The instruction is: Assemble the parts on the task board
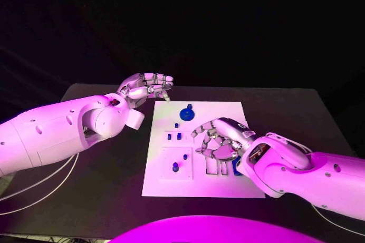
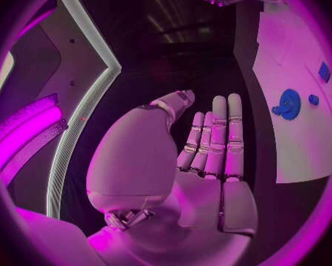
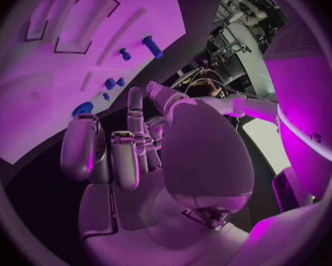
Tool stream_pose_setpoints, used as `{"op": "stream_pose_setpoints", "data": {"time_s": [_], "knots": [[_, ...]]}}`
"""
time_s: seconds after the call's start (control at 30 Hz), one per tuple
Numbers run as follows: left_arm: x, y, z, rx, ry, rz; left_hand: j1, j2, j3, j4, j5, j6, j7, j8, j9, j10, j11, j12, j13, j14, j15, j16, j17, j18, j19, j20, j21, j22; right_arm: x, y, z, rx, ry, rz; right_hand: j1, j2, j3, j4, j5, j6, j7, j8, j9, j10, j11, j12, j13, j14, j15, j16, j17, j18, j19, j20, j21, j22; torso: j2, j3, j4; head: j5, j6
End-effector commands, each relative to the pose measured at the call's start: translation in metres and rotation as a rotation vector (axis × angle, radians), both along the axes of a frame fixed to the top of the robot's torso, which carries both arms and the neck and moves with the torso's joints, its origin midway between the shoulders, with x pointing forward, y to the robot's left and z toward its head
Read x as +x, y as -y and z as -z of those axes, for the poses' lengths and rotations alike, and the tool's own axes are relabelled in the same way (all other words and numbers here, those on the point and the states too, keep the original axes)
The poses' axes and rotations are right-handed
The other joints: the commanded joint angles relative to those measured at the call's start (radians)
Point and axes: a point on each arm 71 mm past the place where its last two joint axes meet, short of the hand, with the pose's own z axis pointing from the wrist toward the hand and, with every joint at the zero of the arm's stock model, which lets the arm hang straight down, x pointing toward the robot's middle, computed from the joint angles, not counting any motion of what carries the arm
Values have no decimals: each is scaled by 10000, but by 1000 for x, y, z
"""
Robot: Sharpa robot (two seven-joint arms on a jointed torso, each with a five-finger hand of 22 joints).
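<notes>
black bench [image 1: 91, 201] carries the white task board [image 1: 228, 187] at its middle. nearest, the right hand [image 1: 219, 140] hangs over the board's right half, fingers [image 1: 204, 131] half-curled around nothing. small blue parts [image 1: 176, 166] sit just left of those fingers, and a round blue part [image 1: 186, 114] lies beyond them. farthest, the left hand [image 1: 146, 86] hovers off the board's far left corner, fingers [image 2: 227, 136] straight, together, empty.

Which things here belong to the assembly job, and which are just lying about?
Belong to the job:
white board
blue round part
small blue pieces
left hand
right hand

Just lying about:
black table
cables
</notes>
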Motion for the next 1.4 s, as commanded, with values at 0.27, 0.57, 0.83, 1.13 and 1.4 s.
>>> {"op": "stream_pose_setpoints", "data": {"time_s": [0.27,0.57,0.83,1.13,1.4], "knots": [[-1,5,3,-87,-39,199,23,87,-15,-11,55,-79,314,30,-10,-50,11,38,-11,-64,15,-32,-11,107,-28,73,-55,12,8,68,-5,-220,-2905,1889,-532,223,-1503,768,516,273,-77,1553,695,380,-37,9555,9573,756,-38,345,1077,-287,220,-39,680,1886,-91,-9,-49,-304,69],[-4,7,4,-126,-70,284,23,87,-15,-11,55,-79,314,30,-10,-50,11,38,-11,-64,15,-32,-11,107,-28,73,-55,12,1,124,8,-1881,-3468,3427,-599,781,-3902,1799,616,-177,-224,3001,1797,1322,-132,12385,12305,902,-107,646,1899,-402,415,-105,1419,2046,-89,8,-90,-612,23],[-7,8,5,-158,-100,339,23,87,-15,-11,55,-79,314,30,-10,-50,11,38,-11,-64,15,-32,-11,107,-28,73,-55,12,-12,132,29,-3051,-3910,3780,-1005,1229,-5291,1829,654,51,-384,3343,2187,1776,-267,13186,13008,967,-216,752,2242,-474,526,-196,1845,2142,-115,5,-132,-698,-60],[-9,8,6,-172,-128,373,16,87,-19,-13,52,-96,290,65,-20,-77,18,53,-16,-70,23,-30,-18,105,-31,80,-60,13,-17,122,44,-3216,-4113,3886,-1192,1266,-5755,1842,547,-7,-381,3335,2292,1783,-267,13197,13022,975,-219,766,2288,-479,532,-206,1877,2147,-104,-8,-96,-733,-96],[-8,6,6,-149,-140,330,16,87,-19,-13,52,-96,290,65,-20,-77,18,53,-16,-70,23,-30,-18,105,-31,80,-60,13,-18,108,49,-2945,-4065,3702,-1532,1364,-5993,1855,516,-23,-380,3335,2375,1801,-264,13227,13050,982,-215,776,2322,-484,539,-204,1910,2154,-111,-19,-88,-741,-127]]}}
